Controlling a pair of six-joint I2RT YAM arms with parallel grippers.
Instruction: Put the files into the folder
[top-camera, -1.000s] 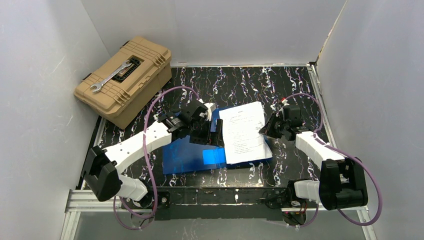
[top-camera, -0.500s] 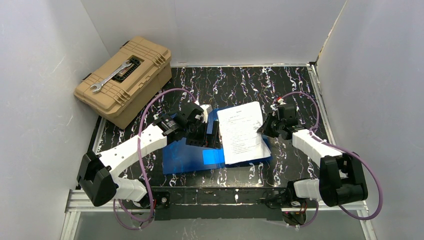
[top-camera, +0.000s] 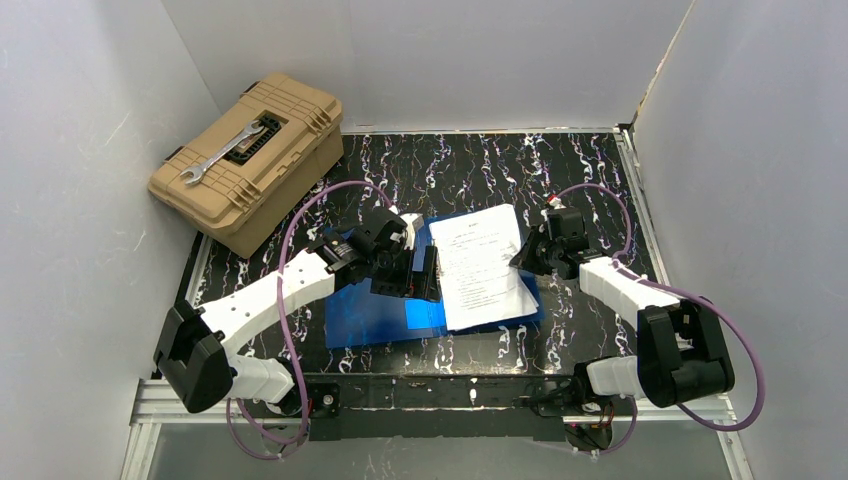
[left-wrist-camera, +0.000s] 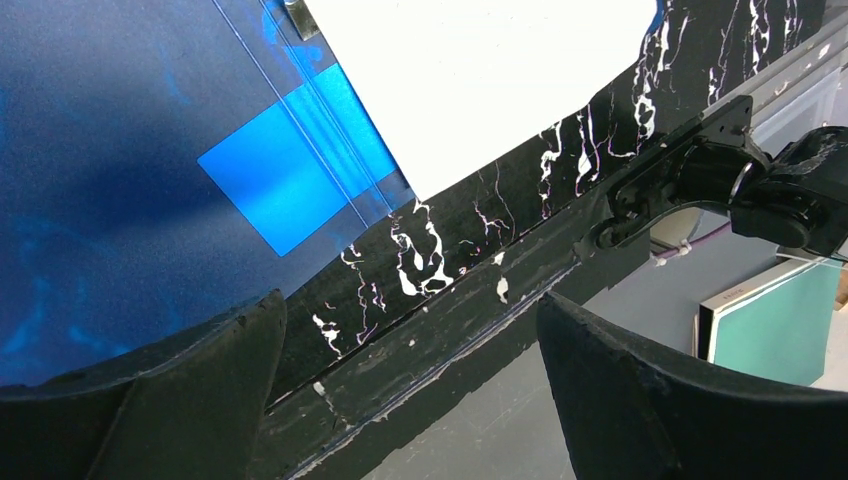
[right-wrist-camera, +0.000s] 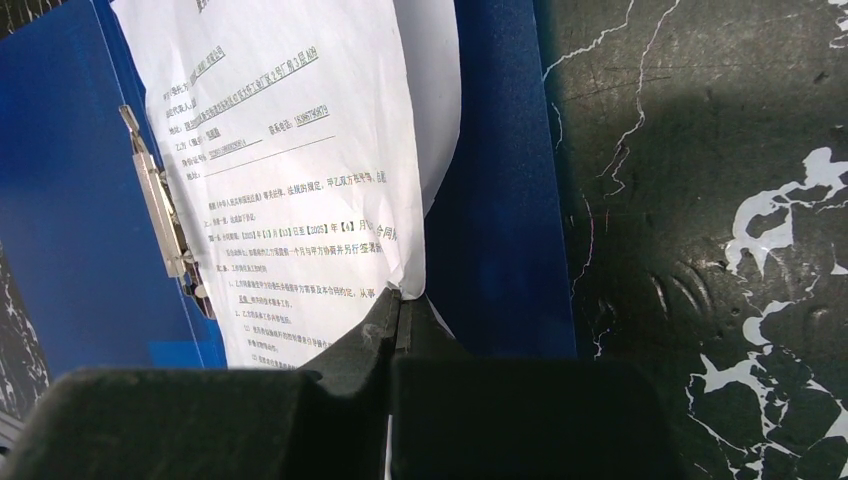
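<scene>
Files are lying face up on the right half of the open folder. Their long axis is running far-to-near, heading at the far end, near end skewing slightly right. Near-left corner is lying right at the folder's near edge.

Right gripper is sitting at the files' right long edge, about mid-length, reaching in from the right. Right wrist view is showing its jaws clamped tight, with the sheet edge pinched and curling up at the tips.

Left gripper is hovering over the folder's left half, just beside the files' left edge, jaws spread wide, gripping nothing.

So the right arm is the 1 in contact. The left is nearer the metal clip, which is running parallel to the files' long axis along their left edge.

I'm judging the next move as the right gripper opening to let go of the sheets before closing the cover. Risk I'm watching: 1 sheet buckling instead of settling flat.
</scene>
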